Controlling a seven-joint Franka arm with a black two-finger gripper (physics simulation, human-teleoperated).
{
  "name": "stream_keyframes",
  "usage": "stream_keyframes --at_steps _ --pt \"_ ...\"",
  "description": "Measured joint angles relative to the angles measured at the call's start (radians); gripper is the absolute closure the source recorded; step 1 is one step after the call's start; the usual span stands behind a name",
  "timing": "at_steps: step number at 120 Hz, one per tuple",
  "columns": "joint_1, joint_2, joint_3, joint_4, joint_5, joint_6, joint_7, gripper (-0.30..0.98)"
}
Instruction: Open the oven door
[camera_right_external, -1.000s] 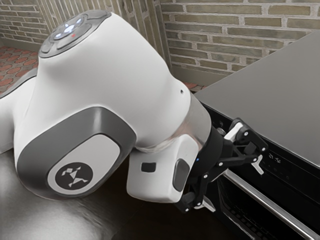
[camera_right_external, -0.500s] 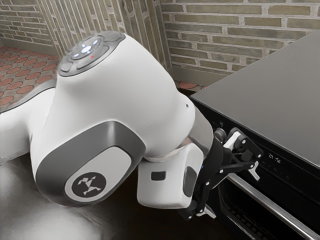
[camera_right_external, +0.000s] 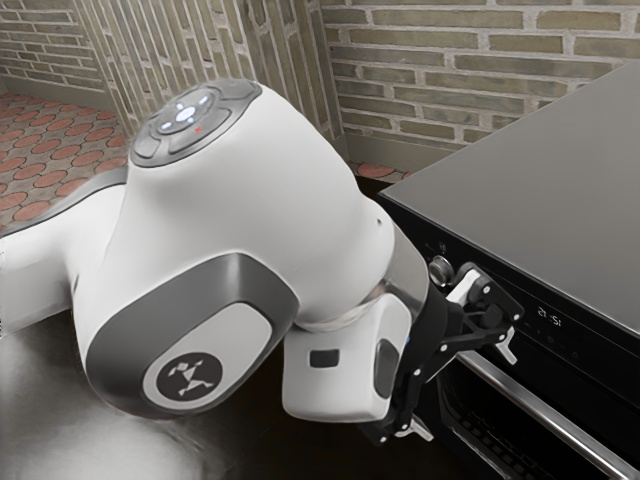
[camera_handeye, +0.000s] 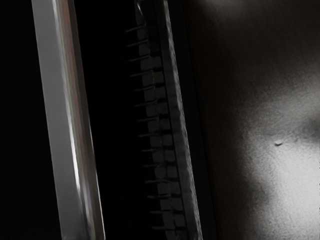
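While the black two-finger gripper (camera_right_external: 465, 390) is spread wide, empty, a round silver knob (camera_right_external: 440, 270) is seen nearby. By wrist view, a long metallic bar handle (camera_handeye: 70, 120) is shown.

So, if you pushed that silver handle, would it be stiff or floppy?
The handle looks like one straight metal bar, so probably stiff. Its smooth shine suggests it could be slippery. Running along the front of the oven, it seems unlikely to roll.

Soft, even light falls on the wall (camera_right_external: 440, 60) and white arm (camera_right_external: 260, 200) in the exterior view, while the oven (camera_right_external: 590, 355) front sinks to near-black. The wrist view is dim, with a bright streak along the handle (camera_handeye: 70, 125) and glare pooling on what seems the tabletop (camera_handeye: 280, 190).
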Motion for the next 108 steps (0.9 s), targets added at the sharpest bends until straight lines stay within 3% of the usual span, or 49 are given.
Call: stream_keyframes --at_steps 28,48,55,58,62,66,69,72,77,80,84,92,102,108 --pt "0.000 -0.019 0.001 -0.041 0.000 0.009 -0.005 -0.01" --pt "-0.031 -0.115 -0.004 -0.147 -0.002 0.036 -0.008 0.01" --pt "-0.169 -0.334 -0.011 -0.348 -0.011 0.066 -0.010 0.09" --pt "-0.274 -0.460 -0.038 -0.450 -0.015 0.074 -0.015 0.12" --pt "-0.454 -0.618 -0.139 -0.527 -0.012 0.060 -0.030 0.10" --pt "-0.624 -0.728 -0.201 -0.425 0.052 0.008 -0.057 0.08" --pt "-0.652 -0.745 -0.166 -0.267 0.123 -0.035 -0.081 0.07" --pt "-0.550 -0.685 -0.063 -0.029 0.183 -0.084 -0.111 0.06" --pt "-0.260 -0.507 0.100 0.321 0.244 -0.184 -0.181 0.05" --pt "-0.089 -0.343 0.163 0.478 0.258 -0.253 -0.232 0.04" --pt "0.052 -0.111 0.236 0.630 0.267 -0.333 -0.301 0.04" --pt "0.185 0.234 0.308 0.775 0.281 -0.463 -0.443 0.03" --pt "0.283 0.451 0.330 0.797 0.286 -0.568 -0.605 0.02" --pt "0.274 0.507 0.336 0.795 0.280 -0.612 -0.692 0.01"
